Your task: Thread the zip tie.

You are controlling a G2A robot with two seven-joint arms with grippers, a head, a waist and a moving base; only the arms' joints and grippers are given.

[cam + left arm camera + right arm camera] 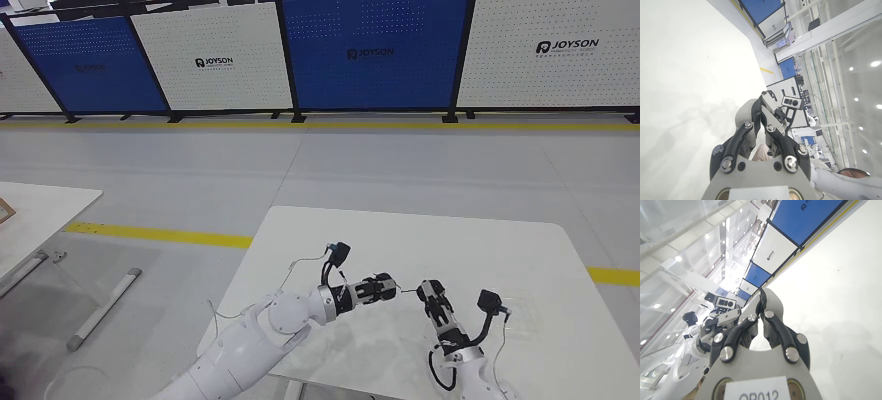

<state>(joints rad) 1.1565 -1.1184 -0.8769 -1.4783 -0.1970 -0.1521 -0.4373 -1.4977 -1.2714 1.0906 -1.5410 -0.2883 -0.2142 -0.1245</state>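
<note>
Left gripper (392,289) fingers together, clamped on one end of the zip tie (407,291). Right gripper (424,289) fingers also pressed together, on the other end. The zip tie is a thin dark strip bridging the short gap between the two sets of fingertips, lower centre of the top view, over the white surface (480,240). The grippers are nearly tip to tip. Yellow floor line (160,235) at mid-left, blue and white panels (370,50) along the frame top.
</note>
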